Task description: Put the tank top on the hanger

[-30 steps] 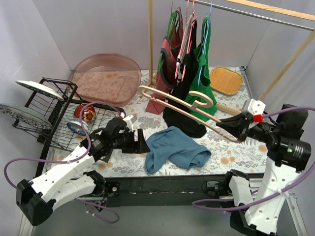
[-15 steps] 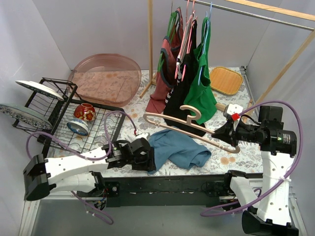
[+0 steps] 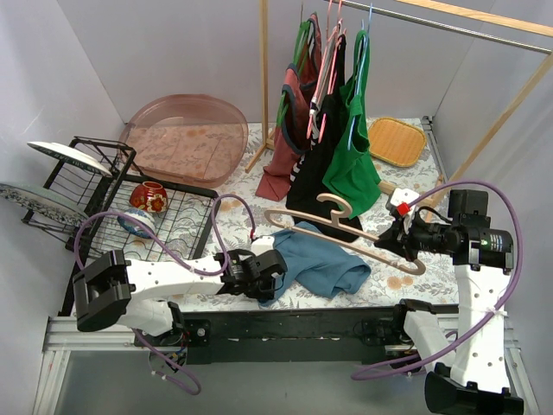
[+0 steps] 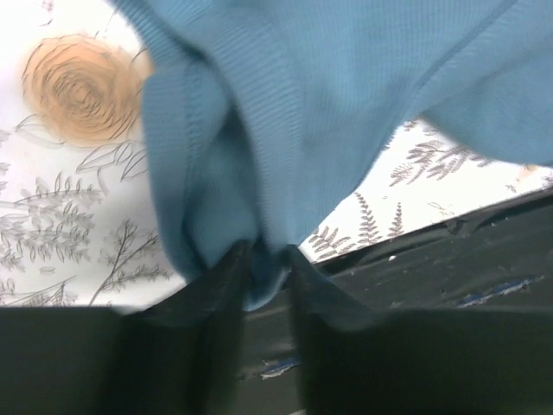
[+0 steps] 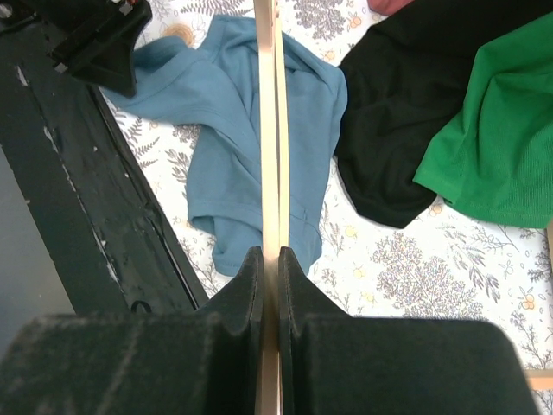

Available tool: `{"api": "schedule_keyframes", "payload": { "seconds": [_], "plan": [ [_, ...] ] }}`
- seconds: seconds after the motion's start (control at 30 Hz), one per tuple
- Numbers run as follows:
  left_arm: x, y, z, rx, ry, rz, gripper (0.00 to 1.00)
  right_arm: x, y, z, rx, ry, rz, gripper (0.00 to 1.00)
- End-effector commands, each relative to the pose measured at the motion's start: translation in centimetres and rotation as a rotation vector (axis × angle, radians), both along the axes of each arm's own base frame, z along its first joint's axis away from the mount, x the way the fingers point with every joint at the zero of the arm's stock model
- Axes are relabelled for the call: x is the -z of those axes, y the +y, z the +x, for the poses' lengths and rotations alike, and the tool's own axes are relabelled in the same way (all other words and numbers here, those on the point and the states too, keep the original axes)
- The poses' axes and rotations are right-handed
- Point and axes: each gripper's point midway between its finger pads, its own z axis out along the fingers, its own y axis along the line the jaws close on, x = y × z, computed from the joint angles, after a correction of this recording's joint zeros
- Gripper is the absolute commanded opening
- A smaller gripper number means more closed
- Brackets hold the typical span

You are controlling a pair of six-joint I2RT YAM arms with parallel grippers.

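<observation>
Dish rack [image 3: 177, 226], black wire, holding bowls and plates: far left of the tank top [image 3: 315, 258], not involved. Left end effector [image 4: 263, 259]: at the tank top's near-left edge, jaws narrow and pinched on a fold of its hem, probably to lift or spread an opening for threading. Tank top, teal-blue knit: crumpled on the floral counter [image 3: 393, 281] close to its near edge, not yet on anything. Hanger [image 3: 333, 218], pale wood, broad curved arms: held level just above and behind the tank top, its free arm pointing left over the cloth, seemingly lined up to slide into a strap. Black top [image 3: 315, 194] and green top [image 3: 352, 164]: hung on a rail behind the tank top. Right end effector [image 5: 269, 259]: right of the tank top, jaws clamped on the hanger's right arm, keeping the opposite arm clear.
</observation>
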Motion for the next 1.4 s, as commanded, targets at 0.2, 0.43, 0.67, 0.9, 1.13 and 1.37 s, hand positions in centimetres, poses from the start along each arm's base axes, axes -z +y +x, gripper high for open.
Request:
{"api": "schedule_keyframes", "payload": {
  "seconds": [0.2,0.43,0.67,0.9,1.13,1.37],
  "plan": [
    [-4.5,-0.9,2.8,-0.019,-0.099,-0.215,0.00,1.8,-1.0,0.0,-0.017,-0.032,-0.088,0.01],
    [-8.5,3.2,7.5,-0.130,-0.132,-0.407,0.00,-1.0,-1.6,0.5,0.018,-0.124,-0.128,0.01],
    [-9.4,6.2,11.9,-0.243,-0.149,-0.477,0.00,-3.3,-1.0,-0.3,0.012,-0.177,-0.120,0.01],
    [-10.8,6.3,14.4,-0.263,-0.124,-0.597,0.00,-2.5,2.0,-3.3,-0.135,-0.084,-0.028,0.01],
    [-10.9,6.5,15.6,-0.259,-0.096,-0.639,0.00,-1.0,2.5,-3.7,-0.181,-0.027,-0.025,0.01],
    [-11.8,7.0,15.4,-0.258,-0.092,-0.675,0.00,0.8,1.4,-2.8,-0.160,-0.025,-0.111,0.01]
  ]
}}
